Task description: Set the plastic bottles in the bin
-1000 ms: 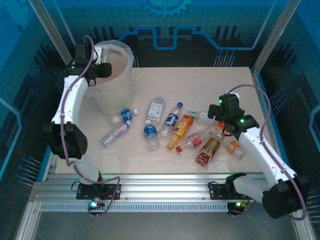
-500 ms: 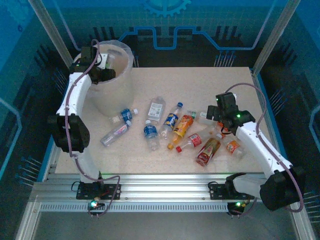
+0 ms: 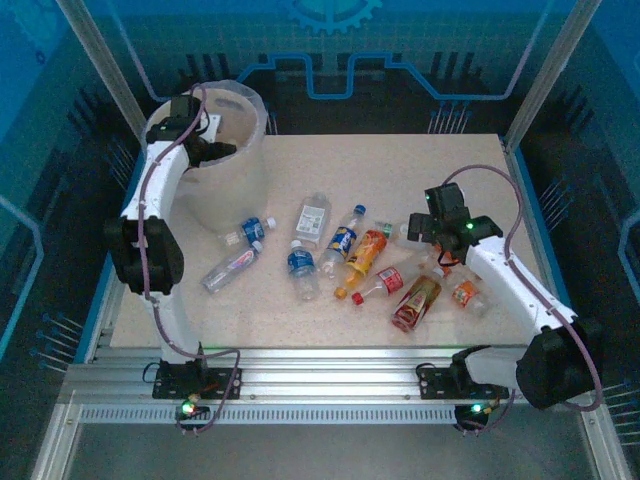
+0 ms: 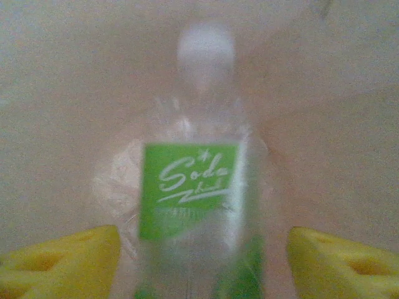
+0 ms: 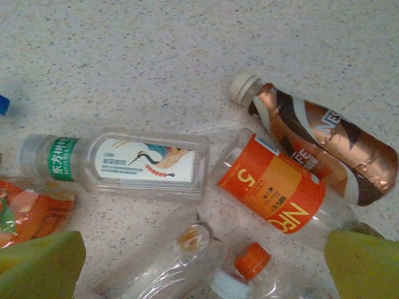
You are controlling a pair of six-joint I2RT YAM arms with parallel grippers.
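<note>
The bin (image 3: 228,195) stands at the table's far left. My left gripper (image 3: 214,149) hangs over its mouth. In the left wrist view this gripper (image 4: 202,252) is open: a blurred clear bottle with a green label (image 4: 190,187) lies between the yellow fingers (image 4: 68,258), with a gap on each side, against the bin's pale inside. Several plastic bottles (image 3: 345,240) lie scattered mid-table. My right gripper (image 3: 420,230) hovers open over the right-hand cluster. Under the right gripper (image 5: 202,265) are a crane-label bottle (image 5: 143,163), an orange-label bottle (image 5: 280,193) and a brown bottle (image 5: 318,140).
One blue-label bottle lies close to the bin's foot, with another clear one (image 3: 232,268) nearer me. Red and orange bottles (image 3: 418,302) lie by the right arm. The far right of the table (image 3: 450,160) is bare. Frame posts flank the table.
My left gripper has come down over the bin's mouth and opened, letting go of the green-label bottle. My right gripper has come down a little, over the right-hand bottles.
</note>
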